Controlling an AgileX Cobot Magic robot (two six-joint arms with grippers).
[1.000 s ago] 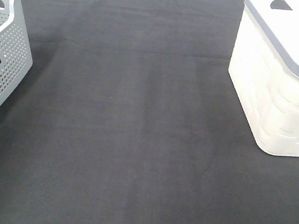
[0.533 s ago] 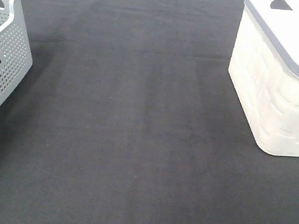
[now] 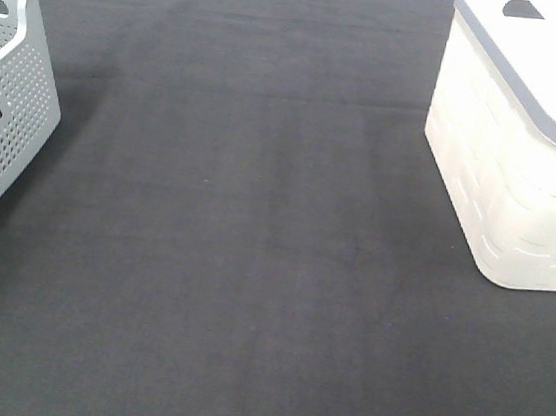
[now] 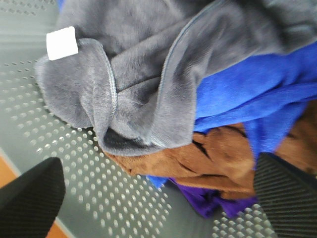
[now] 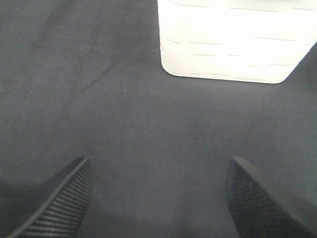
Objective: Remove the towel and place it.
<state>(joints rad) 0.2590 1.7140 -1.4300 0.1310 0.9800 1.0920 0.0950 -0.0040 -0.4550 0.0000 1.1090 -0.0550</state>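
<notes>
The left tool [image 4: 158, 196] is released, jaws spread wide and holding nothing, over the towel [image 4: 143, 84]. The towel lies crumpled in the grey perforated basket [image 4: 74, 163], white tag [image 4: 62, 43] showing, partly over a blue cloth [image 4: 252, 94] and a brown cloth [image 4: 198, 158]. The right tool [image 5: 158, 193] is released and empty over the black table [image 5: 124, 114], near the white basket [image 5: 233, 44].

towel [image 4: 138, 84] is plush matt microfibre, worktop [image 3: 251, 265] matt dark cloth, felt-like I think, grey basket [image 3: 5, 137] perforated matt plastic, cream basket [image 3: 501, 193] smooth plastic.
</notes>
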